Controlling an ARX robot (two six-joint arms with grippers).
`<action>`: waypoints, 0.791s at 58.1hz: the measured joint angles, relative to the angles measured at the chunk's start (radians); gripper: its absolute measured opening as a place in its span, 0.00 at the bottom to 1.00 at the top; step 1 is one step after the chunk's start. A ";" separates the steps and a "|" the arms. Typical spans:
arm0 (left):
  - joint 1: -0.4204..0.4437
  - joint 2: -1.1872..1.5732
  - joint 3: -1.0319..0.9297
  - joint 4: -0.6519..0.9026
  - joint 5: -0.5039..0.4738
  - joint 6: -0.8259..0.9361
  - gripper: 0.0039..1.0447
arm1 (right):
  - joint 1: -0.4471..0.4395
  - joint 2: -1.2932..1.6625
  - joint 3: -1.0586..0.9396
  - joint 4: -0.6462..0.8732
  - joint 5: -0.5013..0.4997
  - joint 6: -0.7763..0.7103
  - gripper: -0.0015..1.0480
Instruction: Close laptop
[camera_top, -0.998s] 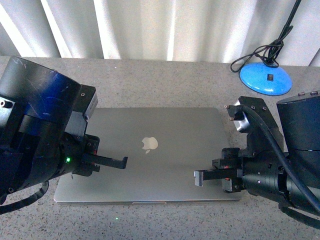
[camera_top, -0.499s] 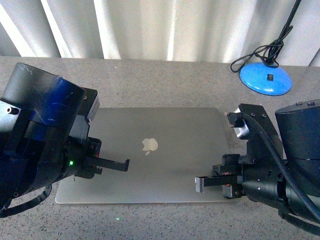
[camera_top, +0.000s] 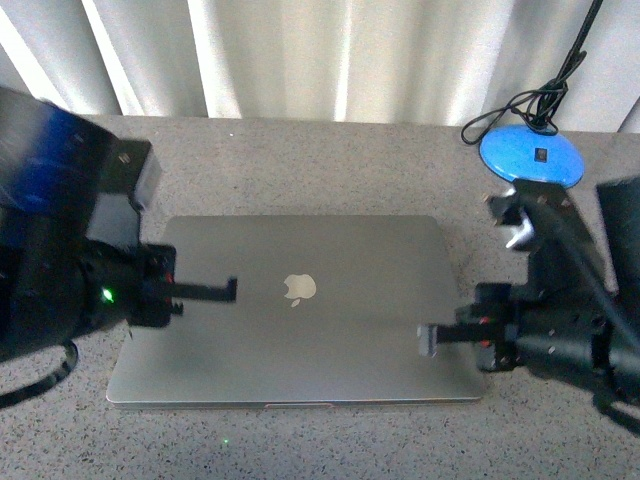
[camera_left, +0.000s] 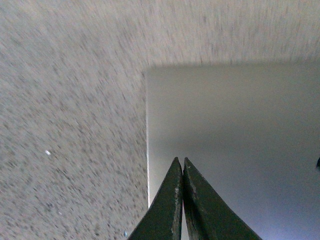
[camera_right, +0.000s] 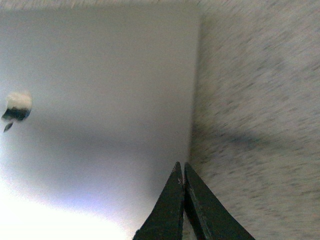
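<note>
Both arms reach inward from the sides. The left claw (camera_top: 228, 290) sits at about 9 o'clock, tips pressed together and pointing toward 3 o'clock. The right claw (camera_top: 428, 340) sits near 4 o'clock, tips together, pointing toward 9 o'clock.

The laptop (camera_top: 295, 310) lies closed in the centre of the frame, flat on the surface (camera_top: 330, 160). The left gripper (camera_top: 228, 290) sits over its left part, the right gripper (camera_top: 430, 340) over its lower right part. A lamp base (camera_top: 532, 157) rests on the surface at upper right, behind the laptop. Curtains (camera_top: 300, 55) fill the top of the frame.
</note>
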 joint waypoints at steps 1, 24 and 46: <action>0.006 -0.012 -0.002 0.003 0.000 -0.005 0.03 | -0.006 -0.013 0.002 -0.009 0.007 -0.004 0.01; 0.227 -0.433 -0.116 0.010 0.040 -0.051 0.03 | -0.118 -0.360 0.025 -0.179 0.077 -0.164 0.01; 0.294 -0.624 -0.187 -0.010 0.060 -0.080 0.51 | -0.117 -0.544 -0.061 -0.175 0.162 -0.199 0.33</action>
